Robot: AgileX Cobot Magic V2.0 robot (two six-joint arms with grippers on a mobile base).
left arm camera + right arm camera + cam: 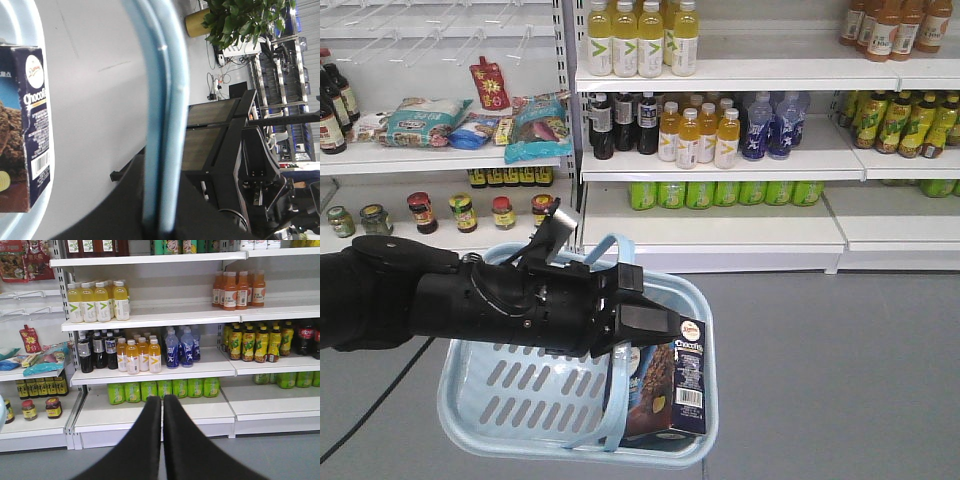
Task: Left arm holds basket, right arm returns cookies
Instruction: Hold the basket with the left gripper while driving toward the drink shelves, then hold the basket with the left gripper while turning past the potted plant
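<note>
Front view: the left arm (pixel 500 305) reaches in from the left, and the left gripper (pixel 642 322) is pinching the raised handles (pixel 610 262) of the basket (pixel 490 400), near side of the shelves (pixel 720 75). The cookies (pixel 670 385) stand upright in the basket's right near corner, barcode side to the right. Left wrist view only: the 2 handles lie side by side and run into the dark jaws at the bottom edge, where the contact is blurred. The cookies are cut off at that frame's left edge. Right wrist view only: the right gripper (pixel 162 404) has its 2 fingers pressed together with nothing between, facing the drink shelves. The arm hides part of the basket's far rim.
</note>
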